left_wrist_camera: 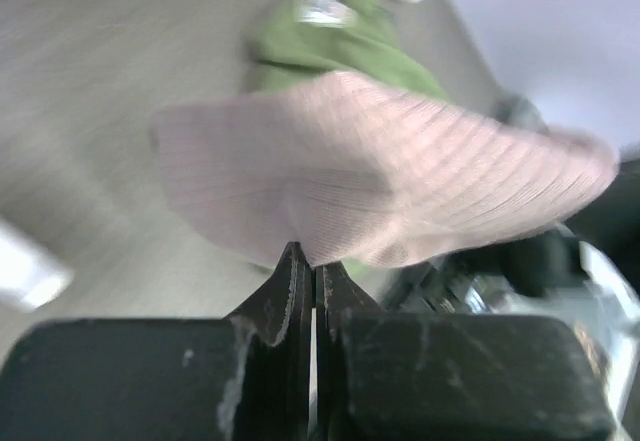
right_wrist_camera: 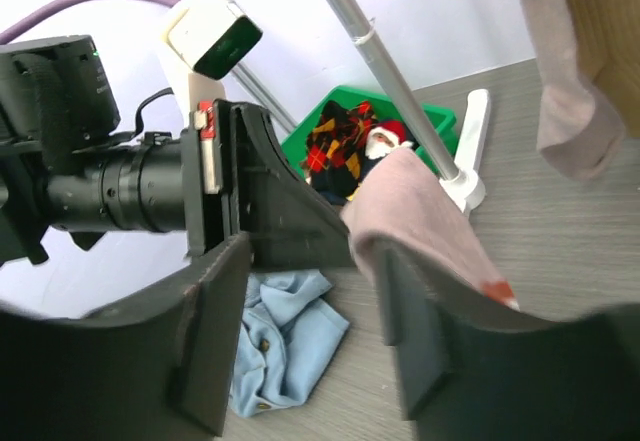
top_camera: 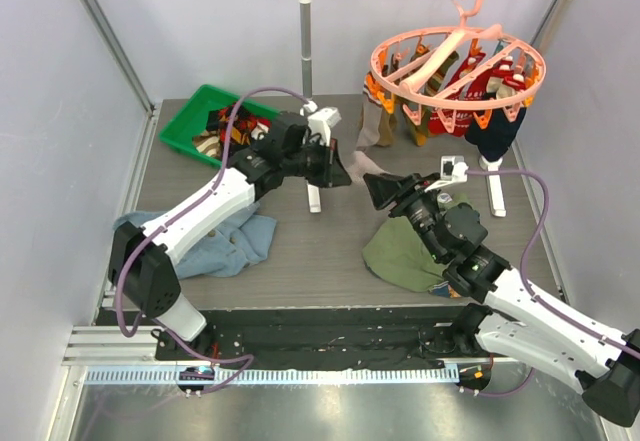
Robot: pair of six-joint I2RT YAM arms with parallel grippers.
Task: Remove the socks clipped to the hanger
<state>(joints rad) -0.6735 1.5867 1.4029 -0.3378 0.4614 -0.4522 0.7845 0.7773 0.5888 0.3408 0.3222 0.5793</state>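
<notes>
The hanger (top_camera: 435, 58) is salmon-pink with orange pegs. Its socks (top_camera: 480, 86) are mostly red with a white pattern, beside 1 navy sock (top_camera: 497, 133), 1 mauve sock (top_camera: 375, 126) and 1 tan sock (top_camera: 418, 126). The ribbed sock (left_wrist_camera: 380, 181), blurred up close, looks pale pink with a reddish tip. The bin (top_camera: 180, 129) is green and holds a red-yellow-black tartan cloth (right_wrist_camera: 335, 146). The table (top_camera: 320, 251) is grey wood-grain. The denim garment (top_camera: 235, 246) is light blue, and the other garment (top_camera: 405, 256) is olive.

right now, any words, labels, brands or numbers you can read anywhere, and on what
No text can be read in any view.
White tag on the olive garment: too blurred to read.
</notes>
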